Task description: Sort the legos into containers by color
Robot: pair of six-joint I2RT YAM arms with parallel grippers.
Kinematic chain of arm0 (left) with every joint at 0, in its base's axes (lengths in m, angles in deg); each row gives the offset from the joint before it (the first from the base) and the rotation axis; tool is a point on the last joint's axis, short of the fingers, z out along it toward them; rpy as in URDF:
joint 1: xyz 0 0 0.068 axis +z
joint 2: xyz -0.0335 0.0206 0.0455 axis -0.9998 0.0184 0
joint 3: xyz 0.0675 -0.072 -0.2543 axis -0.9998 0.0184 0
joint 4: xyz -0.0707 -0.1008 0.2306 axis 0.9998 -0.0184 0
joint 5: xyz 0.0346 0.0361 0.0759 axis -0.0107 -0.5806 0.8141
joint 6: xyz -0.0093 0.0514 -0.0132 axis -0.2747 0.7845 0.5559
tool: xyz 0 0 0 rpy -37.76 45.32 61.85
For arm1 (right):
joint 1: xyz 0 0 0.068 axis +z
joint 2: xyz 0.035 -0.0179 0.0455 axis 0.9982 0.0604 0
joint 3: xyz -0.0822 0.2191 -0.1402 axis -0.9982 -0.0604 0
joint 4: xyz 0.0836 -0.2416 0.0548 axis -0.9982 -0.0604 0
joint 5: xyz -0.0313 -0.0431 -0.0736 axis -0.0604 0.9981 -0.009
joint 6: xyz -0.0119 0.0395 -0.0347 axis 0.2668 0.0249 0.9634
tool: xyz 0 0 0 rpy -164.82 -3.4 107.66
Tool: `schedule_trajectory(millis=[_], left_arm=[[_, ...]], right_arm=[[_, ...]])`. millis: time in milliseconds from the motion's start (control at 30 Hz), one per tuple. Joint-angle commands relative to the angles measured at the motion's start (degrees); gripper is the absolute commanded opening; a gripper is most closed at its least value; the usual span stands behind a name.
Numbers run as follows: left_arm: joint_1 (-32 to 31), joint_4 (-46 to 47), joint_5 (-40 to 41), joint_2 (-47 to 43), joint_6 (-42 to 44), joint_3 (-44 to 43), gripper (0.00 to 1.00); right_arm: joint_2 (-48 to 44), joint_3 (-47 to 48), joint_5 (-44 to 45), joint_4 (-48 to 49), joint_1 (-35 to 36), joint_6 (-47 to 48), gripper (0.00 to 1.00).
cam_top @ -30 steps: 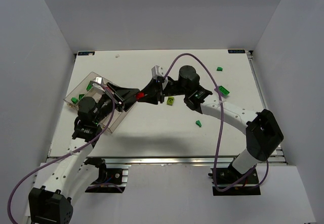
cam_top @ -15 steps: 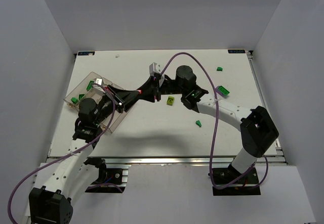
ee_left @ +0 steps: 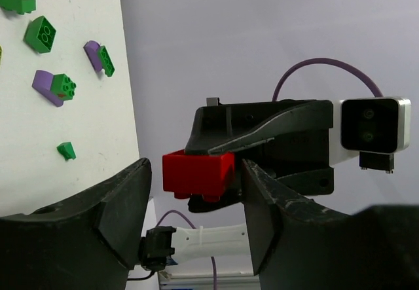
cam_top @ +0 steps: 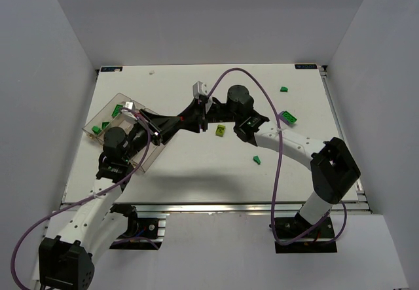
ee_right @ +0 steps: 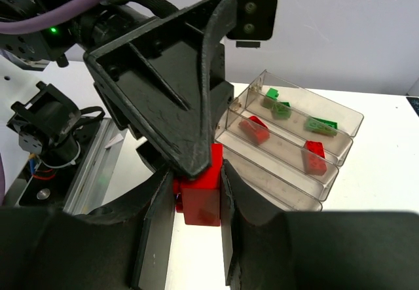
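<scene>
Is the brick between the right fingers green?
No. The brick clamped between the right fingers is red, as the right wrist view shows.

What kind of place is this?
Probably a robot lab bench: a white table boxed in by plain panels, two robot arms bolted at its edge, and lego bricks near a divided clear tray.

1. The left arm (cam_top: pixel 87 213) has white links and black joint housings.
2. The right arm (cam_top: pixel 294 147) matches it: white shells, round black motors.
3. A purple cable (ee_left: pixel 322 60) loops along each arm.
4. The left gripper (ee_left: pixel 196 172) and right gripper (ee_right: pixel 195 192) have broad matte black fingers.
5. Each wrist carries a pale grey camera box (ee_left: pixel 373 125) with two lenses.
</scene>
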Motion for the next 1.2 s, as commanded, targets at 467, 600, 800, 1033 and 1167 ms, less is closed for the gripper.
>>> schedule_trajectory(millis=[467,600,800,1033,1167], left_arm=[[-0.2,2.9,-0.3,1.1,0.7,-0.1,0.44],[-0.2,6.0,-1.4,2.3,-0.6,0.2,0.24],[-0.2,4.4,-1.6,2.6,0.3,-0.4,0.1],[3.4,-21.6,3.5,5.9,17.4,-7.2,0.0],[9.6,-35.2,11.3,11.2,28.1,-15.1,0.0]], right_arm=[[-1.1,-0.1,-2.1,2.3,0.4,-2.5,0.0],[-1.4,-0.9,-1.8,1.6,0.4,-2.3,0.38],[-2.1,-1.1,2.3,-0.8,0.3,0.4,0.89],[-5.7,-3.5,5.8,-11.0,-5.2,8.2,0.89],[-10.1,-8.3,5.9,-17.9,-9.8,14.2,0.87]])
